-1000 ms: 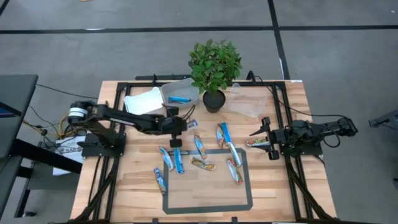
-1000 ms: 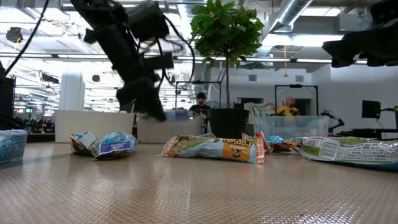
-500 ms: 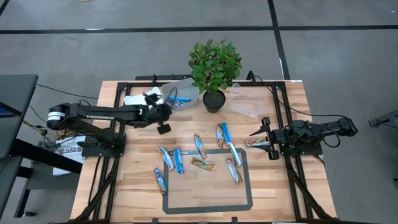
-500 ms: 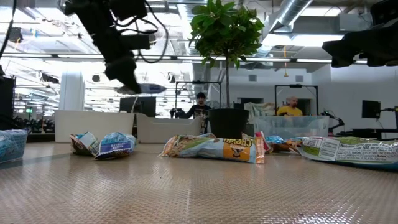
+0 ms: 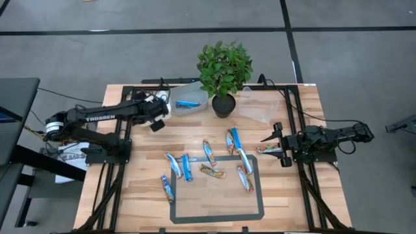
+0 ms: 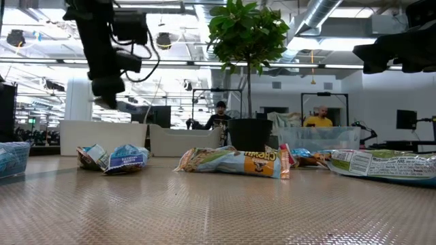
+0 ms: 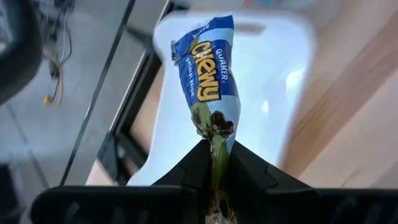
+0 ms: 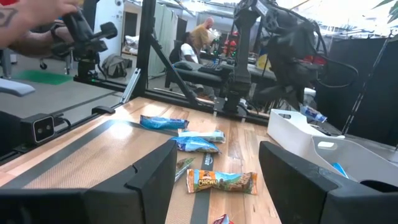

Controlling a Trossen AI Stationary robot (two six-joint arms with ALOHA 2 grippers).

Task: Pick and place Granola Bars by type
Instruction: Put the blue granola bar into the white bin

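My left gripper (image 5: 156, 122) hangs above the white tub (image 5: 159, 99) at the table's far left, shut on a blue-and-white granola bar (image 7: 208, 81). In the low view this gripper (image 6: 105, 99) is high off the table. Another blue bar (image 5: 187, 103) lies in the clear tub (image 5: 190, 95) beside the white one. Several more bars lie flat mid-table, blue ones (image 5: 186, 167) and brown-gold ones (image 5: 212, 171). My right gripper (image 5: 275, 143) waits part open and high at the table's right, a brown-gold bar (image 8: 221, 180) on the table just ahead of its fingers. My left gripper pinches the blue-and-white bar between its two fingers by one crimped end (image 7: 216, 135). The bar sticks out beyond the fingertips, lifted clear, over the white tub (image 7: 273, 74).
A potted plant (image 5: 224, 71) stands at the far middle, next to the clear tub. A second clear tub (image 5: 260, 104) sits at the far right. A dark taped rectangle (image 5: 218, 218) marks the near middle. People show in the room beyond the table.
My left gripper has risen from among the bars at mid-table and swung toward the far-left edge, carrying the blue-and-white bar lifted clear, until it hangs over the white tub. The right arm has kept still.
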